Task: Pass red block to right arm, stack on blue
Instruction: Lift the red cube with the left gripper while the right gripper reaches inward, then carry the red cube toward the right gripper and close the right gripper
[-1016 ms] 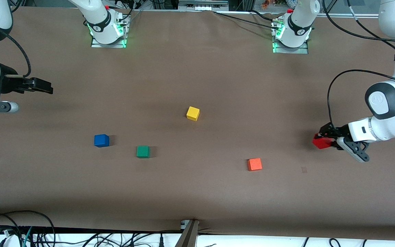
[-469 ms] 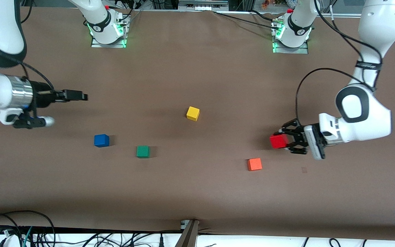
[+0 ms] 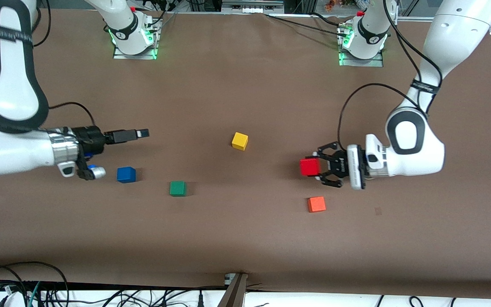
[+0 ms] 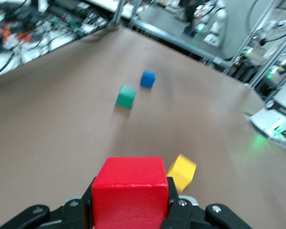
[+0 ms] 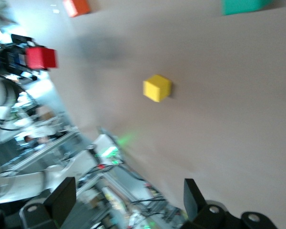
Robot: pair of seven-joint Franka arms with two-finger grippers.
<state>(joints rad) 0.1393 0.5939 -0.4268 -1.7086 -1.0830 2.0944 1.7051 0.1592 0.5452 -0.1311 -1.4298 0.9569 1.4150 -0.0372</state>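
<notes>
My left gripper (image 3: 315, 167) is shut on the red block (image 3: 310, 167) and holds it level above the table, over the spot between the orange cube and the yellow cube. The block fills the lower left wrist view (image 4: 130, 191) between the jaws. My right gripper (image 3: 138, 134) is open and empty, its fingers pointing toward the left arm's end, in the air just past the blue cube (image 3: 126, 175). In the right wrist view its fingertips (image 5: 62, 196) stand wide apart, and the red block (image 5: 40, 57) shows far off. The blue cube (image 4: 148, 79) rests on the table.
A green cube (image 3: 177, 188) lies beside the blue one, nearer the front camera. A yellow cube (image 3: 240, 141) sits mid-table. A lighter orange-red cube (image 3: 316, 204) lies under and nearer the camera than the left gripper. Both arm bases (image 3: 134, 40) stand along the top edge.
My left gripper has carried the red block toward the table's middle, past the orange cube. My right arm has swung in toward the middle, its gripper now near the blue cube.
</notes>
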